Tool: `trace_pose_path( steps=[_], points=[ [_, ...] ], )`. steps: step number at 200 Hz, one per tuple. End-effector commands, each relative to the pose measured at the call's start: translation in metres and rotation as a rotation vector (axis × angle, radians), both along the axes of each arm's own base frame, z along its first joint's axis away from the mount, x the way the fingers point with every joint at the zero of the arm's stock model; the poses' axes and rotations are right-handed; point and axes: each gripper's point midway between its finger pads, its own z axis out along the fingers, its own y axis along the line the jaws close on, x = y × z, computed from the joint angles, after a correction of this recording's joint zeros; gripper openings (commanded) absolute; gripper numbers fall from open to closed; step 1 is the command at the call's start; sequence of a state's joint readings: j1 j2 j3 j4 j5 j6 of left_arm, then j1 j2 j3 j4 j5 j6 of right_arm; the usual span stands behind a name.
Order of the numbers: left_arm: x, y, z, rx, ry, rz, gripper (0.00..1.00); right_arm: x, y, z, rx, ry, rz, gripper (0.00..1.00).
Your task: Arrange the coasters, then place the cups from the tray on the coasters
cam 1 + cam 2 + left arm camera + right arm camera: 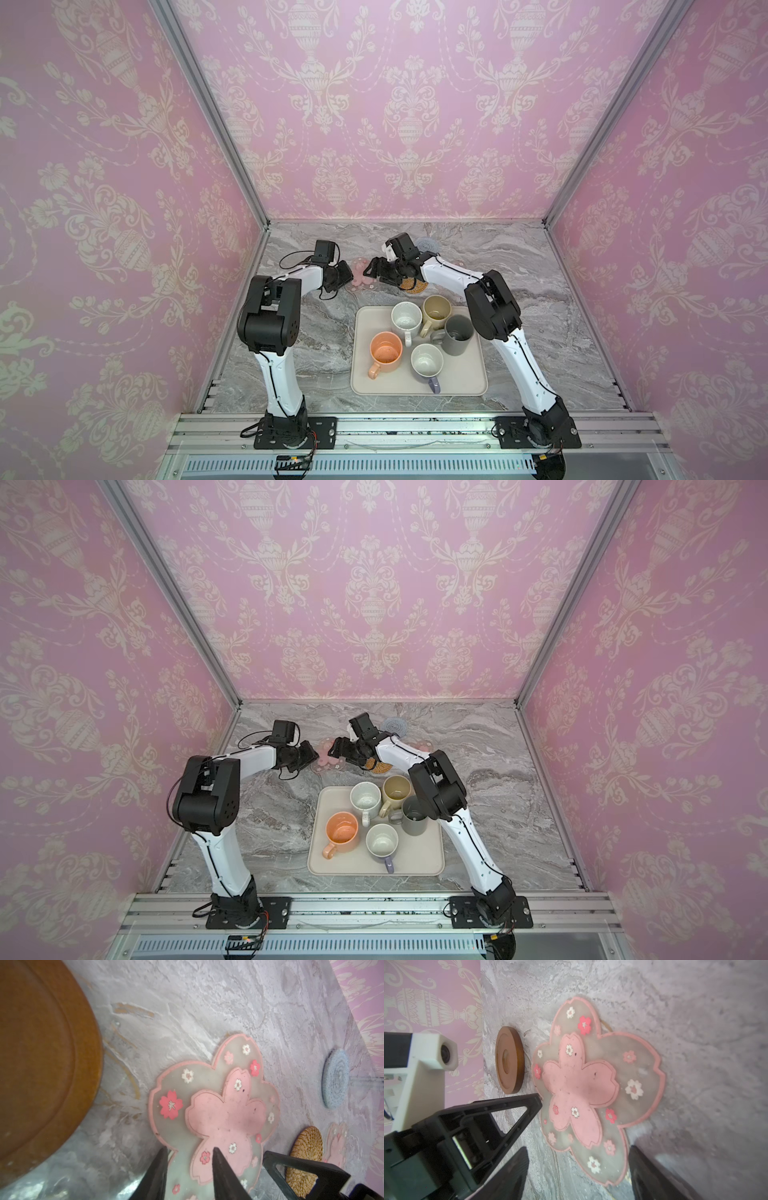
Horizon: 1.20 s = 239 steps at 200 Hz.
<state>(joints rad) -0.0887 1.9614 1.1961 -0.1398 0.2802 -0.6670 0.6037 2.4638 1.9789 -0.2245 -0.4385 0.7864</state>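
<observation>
A pink flower-shaped coaster (218, 1109) lies flat on the marble between both arms (362, 283). My left gripper (190, 1148) is open, its tips over one petal and the pink centre. My right gripper (579, 1159) is open wide, its fingers either side of the opposite petal. The dark brown coaster (508, 1059) lies just left of the flower. The blue crocheted coaster (428, 244), the rattan coaster (415, 286) and the second pink flower (336, 1142) lie further right. The cream tray (465, 382) holds the orange (386, 349), speckled white (406, 318), beige-yellow (436, 309), dark grey (457, 332) and lavender (427, 360) cups.
The right arm's elbow (492, 307) hangs over the tray's far right corner, close to the dark grey cup. Pink papered walls and metal posts (257, 216) close in the marble table on three sides. The two grippers stand almost tip to tip.
</observation>
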Motion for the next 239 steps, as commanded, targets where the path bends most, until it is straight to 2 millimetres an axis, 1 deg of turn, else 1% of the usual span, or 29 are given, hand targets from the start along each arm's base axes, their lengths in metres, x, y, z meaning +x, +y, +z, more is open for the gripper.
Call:
trace_pose_path(
  steps=[1,20,49,70,92,107,135,162,180,214,239],
  points=[
    [-0.015,-0.005,-0.032,-0.026,0.092,0.014,0.38,-0.010,0.008,-0.024,-0.022,0.054,0.019,0.77],
    [-0.013,-0.006,-0.036,-0.041,0.090,0.021,0.38,-0.009,0.008,-0.025,-0.029,0.054,0.021,0.77],
    [-0.013,-0.007,-0.039,-0.043,0.092,0.021,0.38,-0.015,0.006,-0.025,-0.029,0.065,0.024,0.77],
    [-0.015,-0.007,-0.037,-0.041,0.094,0.014,0.38,-0.015,-0.001,-0.024,-0.046,0.054,0.019,0.76],
    [-0.018,-0.003,-0.030,-0.015,0.089,0.015,0.38,-0.010,-0.009,-0.020,-0.050,0.049,0.002,0.77],
    [-0.019,0.002,-0.021,0.015,0.077,0.017,0.38,-0.004,-0.014,-0.014,-0.048,0.028,-0.007,0.77],
    [-0.019,0.008,0.001,0.057,0.045,0.015,0.39,0.005,-0.024,-0.004,-0.065,-0.002,-0.006,0.77],
    [-0.020,0.016,0.023,0.102,0.009,0.024,0.39,0.012,-0.031,0.014,-0.052,-0.037,-0.016,0.78],
    [-0.020,0.017,0.038,0.110,-0.016,0.020,0.39,0.013,-0.036,0.026,-0.046,-0.057,-0.019,0.78],
    [-0.019,0.009,0.061,0.086,-0.053,-0.009,0.39,0.011,-0.044,0.051,-0.036,-0.101,-0.022,0.78],
    [-0.018,-0.006,0.072,0.075,-0.066,-0.061,0.38,0.005,-0.057,0.065,-0.046,-0.128,-0.024,0.78]
  ],
)
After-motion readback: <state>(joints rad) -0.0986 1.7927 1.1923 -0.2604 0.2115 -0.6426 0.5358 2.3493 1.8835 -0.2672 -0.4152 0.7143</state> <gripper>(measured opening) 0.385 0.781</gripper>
